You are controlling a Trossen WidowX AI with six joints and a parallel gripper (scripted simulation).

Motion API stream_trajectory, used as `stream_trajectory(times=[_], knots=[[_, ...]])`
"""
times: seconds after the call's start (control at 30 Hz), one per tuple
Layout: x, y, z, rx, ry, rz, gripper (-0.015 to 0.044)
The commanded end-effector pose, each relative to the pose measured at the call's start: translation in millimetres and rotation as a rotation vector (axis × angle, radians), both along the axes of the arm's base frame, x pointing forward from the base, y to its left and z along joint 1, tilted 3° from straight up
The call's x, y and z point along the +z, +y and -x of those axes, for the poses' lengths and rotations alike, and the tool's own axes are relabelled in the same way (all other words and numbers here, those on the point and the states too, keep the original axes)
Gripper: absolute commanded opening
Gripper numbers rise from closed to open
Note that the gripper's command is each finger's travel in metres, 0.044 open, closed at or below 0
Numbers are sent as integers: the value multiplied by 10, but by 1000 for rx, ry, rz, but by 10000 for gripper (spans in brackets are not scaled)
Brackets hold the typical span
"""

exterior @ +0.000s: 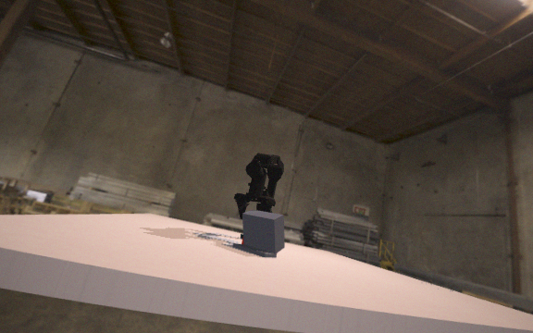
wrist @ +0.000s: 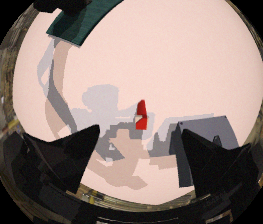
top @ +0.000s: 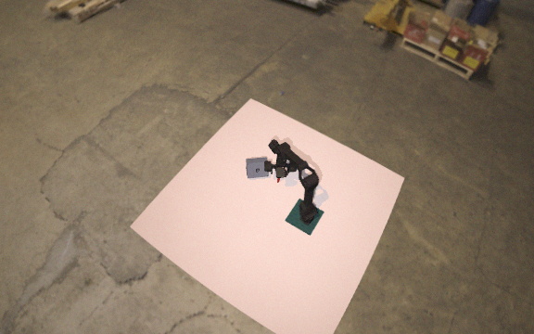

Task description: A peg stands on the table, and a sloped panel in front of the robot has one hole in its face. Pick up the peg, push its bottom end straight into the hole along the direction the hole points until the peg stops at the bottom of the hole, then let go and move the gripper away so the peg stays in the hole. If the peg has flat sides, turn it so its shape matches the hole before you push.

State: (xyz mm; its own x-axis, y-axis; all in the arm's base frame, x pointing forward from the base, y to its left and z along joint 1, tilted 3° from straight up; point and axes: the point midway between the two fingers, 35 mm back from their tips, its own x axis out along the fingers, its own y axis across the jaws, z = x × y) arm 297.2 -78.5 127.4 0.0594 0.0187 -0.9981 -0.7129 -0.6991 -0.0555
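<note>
The red peg [top: 278, 180] [exterior: 242, 241] [wrist: 142, 125] stands on the table; its cross-section is too small to tell. In the exterior view the panel block hides most of it. My gripper [wrist: 142, 131] is open and empty. It hangs above the peg, which shows between the two fingertips in the wrist view; the height gap is hard to tell. The grey block with the sloped panel [top: 251, 168] [exterior: 262, 231] [wrist: 202, 129] sits beside the peg. Its dark hole [top: 258, 170] [wrist: 217, 141] shows in the face, partly covered by the right finger in the wrist view.
The arm reaches over from its dark green base plate [top: 295, 221] [wrist: 77, 31] on the pale pink table [top: 230, 232] [exterior: 155, 264]. The right finger is close to the panel block in the wrist view. The arm's shadow falls around the peg.
</note>
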Motion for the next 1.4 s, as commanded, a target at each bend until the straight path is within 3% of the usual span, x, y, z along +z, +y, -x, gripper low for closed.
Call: stream_trajectory(times=[0.0, 1.03, 1.37], knots=[[-69, 8, -6, 5, 1, -5, 440], [-547, 20, -22, 5, 1, -5, 440], [-514, 11, -24, 6, 2, -1, 177]])
